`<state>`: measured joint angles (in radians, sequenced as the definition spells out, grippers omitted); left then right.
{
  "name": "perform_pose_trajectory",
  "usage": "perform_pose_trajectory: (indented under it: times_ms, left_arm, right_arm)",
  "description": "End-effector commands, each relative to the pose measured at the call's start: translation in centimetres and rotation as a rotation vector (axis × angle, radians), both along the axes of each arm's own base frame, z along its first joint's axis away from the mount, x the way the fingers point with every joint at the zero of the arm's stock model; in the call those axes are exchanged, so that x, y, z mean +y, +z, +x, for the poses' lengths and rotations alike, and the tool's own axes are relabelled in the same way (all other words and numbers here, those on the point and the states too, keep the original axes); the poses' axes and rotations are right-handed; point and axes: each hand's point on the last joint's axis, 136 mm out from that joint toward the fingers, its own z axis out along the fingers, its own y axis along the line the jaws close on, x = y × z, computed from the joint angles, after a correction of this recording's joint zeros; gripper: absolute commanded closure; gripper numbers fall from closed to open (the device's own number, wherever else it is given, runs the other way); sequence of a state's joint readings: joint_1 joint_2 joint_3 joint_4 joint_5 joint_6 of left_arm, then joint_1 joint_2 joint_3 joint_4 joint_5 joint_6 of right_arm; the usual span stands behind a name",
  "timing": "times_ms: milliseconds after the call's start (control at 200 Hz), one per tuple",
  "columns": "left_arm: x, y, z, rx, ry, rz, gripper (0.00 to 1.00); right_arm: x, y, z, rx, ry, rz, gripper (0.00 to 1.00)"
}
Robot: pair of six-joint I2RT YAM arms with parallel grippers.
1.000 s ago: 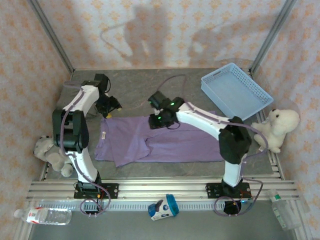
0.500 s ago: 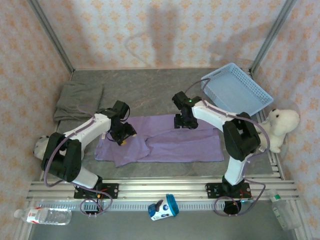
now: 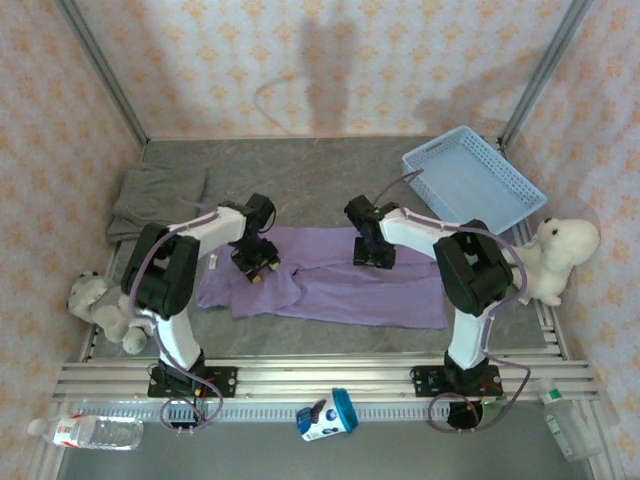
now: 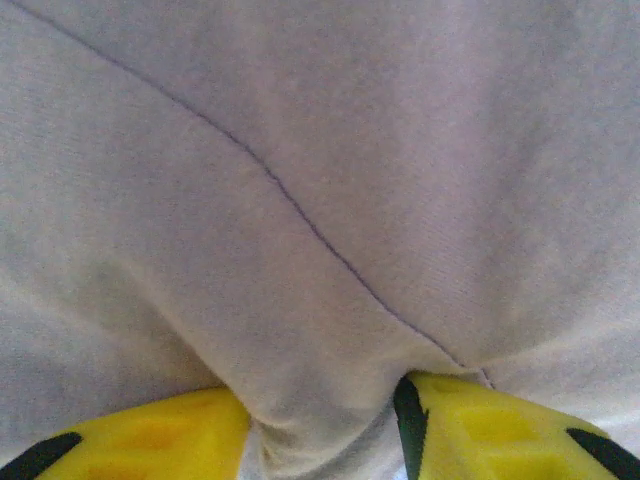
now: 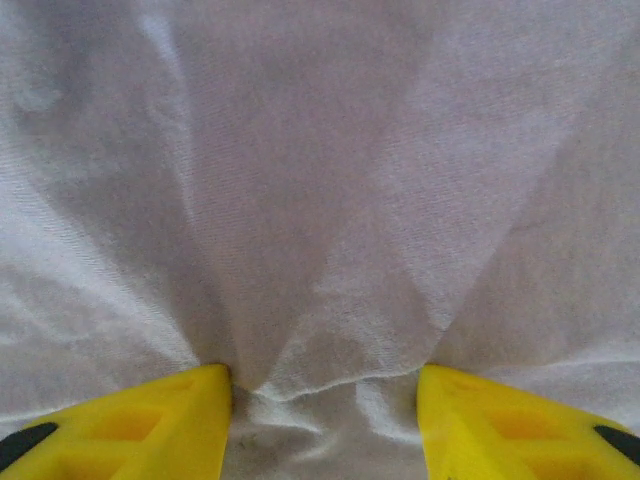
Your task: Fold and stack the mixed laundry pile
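Pressing on lavender T-shirt [image 3: 340, 285], lying flat mid-table [image 3: 300, 180] | L pincer [image 3: 258, 265] part open on cloth tuck; R pincer [image 3: 372, 252] astride pucker, grip unclear | we're starting a fold | nxt: lifting both pts evenly, w/o stretching.

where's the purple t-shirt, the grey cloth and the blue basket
purple T-shirt [image 3: 370, 295], top external view, on its flat body panel between the arms
grey cloth [image 3: 150, 195], top external view, on the middle of the heap
blue basket [image 3: 475, 185], top external view, on its bare lattice floor

A diagonal seam [image 4: 300, 215] crossed the lavender T-shirt [image 4: 330, 110]. A fold of it sat loose between the left gripper [image 4: 325, 432]'s yellow fingers [image 4: 150, 438].
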<state>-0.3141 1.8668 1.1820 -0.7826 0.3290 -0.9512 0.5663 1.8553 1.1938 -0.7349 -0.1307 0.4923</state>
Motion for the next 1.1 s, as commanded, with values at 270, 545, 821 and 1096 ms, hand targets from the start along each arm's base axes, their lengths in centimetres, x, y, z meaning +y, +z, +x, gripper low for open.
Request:
perform_pose_trajectory:
  times_ms: [270,545,821,1096]
  left_arm:
    - [-2.3,-1.0,15.7,-0.129,-0.290,0.091,0.53]
    - [-6.9,3.4,23.0,-0.321,-0.442,-0.085,0.44]
    - [-6.9,11.1,20.9,-0.411,-0.420,-0.146,0.40]
    - [-8.8,8.5,18.2,-0.373,-0.351,-0.181,0.41]
  right_arm:
    - [0.7,0.0,-5.7,0.098,-0.228,0.118,0.53]
    - [10.7,3.1,-5.3,0.107,-0.088,0.385,0.51]
    - [7.0,9.3,-0.9,-0.030,-0.004,0.379,0.48]
    - [-1.8,6.8,-2.1,0.029,0.009,0.292,0.49]
